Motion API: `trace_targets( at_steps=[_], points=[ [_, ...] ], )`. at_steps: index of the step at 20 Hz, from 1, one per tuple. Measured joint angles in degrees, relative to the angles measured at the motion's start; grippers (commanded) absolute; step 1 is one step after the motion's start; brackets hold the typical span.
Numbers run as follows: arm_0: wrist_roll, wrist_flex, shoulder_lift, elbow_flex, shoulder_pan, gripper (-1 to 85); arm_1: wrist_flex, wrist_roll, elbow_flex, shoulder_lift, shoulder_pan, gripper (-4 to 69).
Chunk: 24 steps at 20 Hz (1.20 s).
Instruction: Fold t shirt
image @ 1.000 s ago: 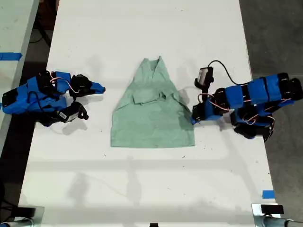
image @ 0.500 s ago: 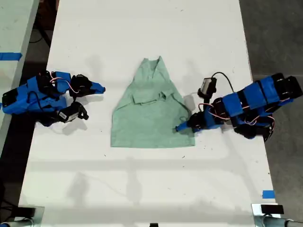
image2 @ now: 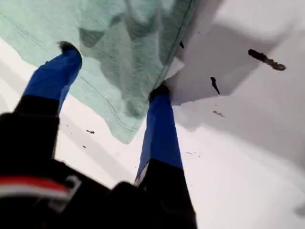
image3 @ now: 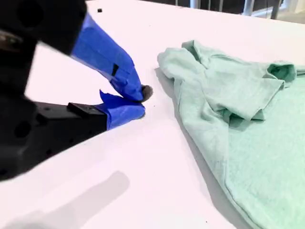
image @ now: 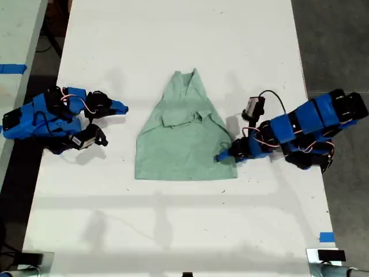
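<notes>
Exterior view: the t shirt (image: 185, 134) lies partly folded, sleeves tucked inward, at the middle of the white table (image: 173, 231). The first gripper (image: 221, 156), reaching in from the exterior view's right, has its jaws spread astride the shirt's lower corner, one fingertip (image2: 69, 47) on the cloth. The second gripper (image: 122, 108) rests at the exterior view's left, apart from the shirt, jaws pressed together

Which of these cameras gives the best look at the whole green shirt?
The exterior view: the t shirt lies whole on the white table. The first wrist view shows one hem corner, the second wrist view the collar and one folded sleeve.
</notes>
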Motion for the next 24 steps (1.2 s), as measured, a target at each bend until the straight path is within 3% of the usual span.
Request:
trace_targets(
  at_steps=[1, 7, 15, 18, 24],
  points=[
    [0.0, 0.0, 0.0, 0.0, 0.0, -0.2, -0.2, -0.4, -0.7, -0.9, 0.0, -0.8],
    [0.0, 0.0, 0.0, 0.0, 0.0, -0.2, 2.5, -0.5, -3.5, -2.4, 1.1, -0.7],
    [0.0, 0.0, 0.0, 0.0, 0.0, -0.2, 22.6, -10.3, -23.1, -2.5, 5.0, -0.7],
    [0.0, 0.0, 0.0, 0.0, 0.0, -0.2, 22.7, -14.5, -30.6, -4.4, 5.2, -0.7],
    [0.0, 0.0, 0.0, 0.0, 0.0, -0.2, 16.3, -22.3, -49.2, -23.4, 4.9, -0.7]
  ],
)
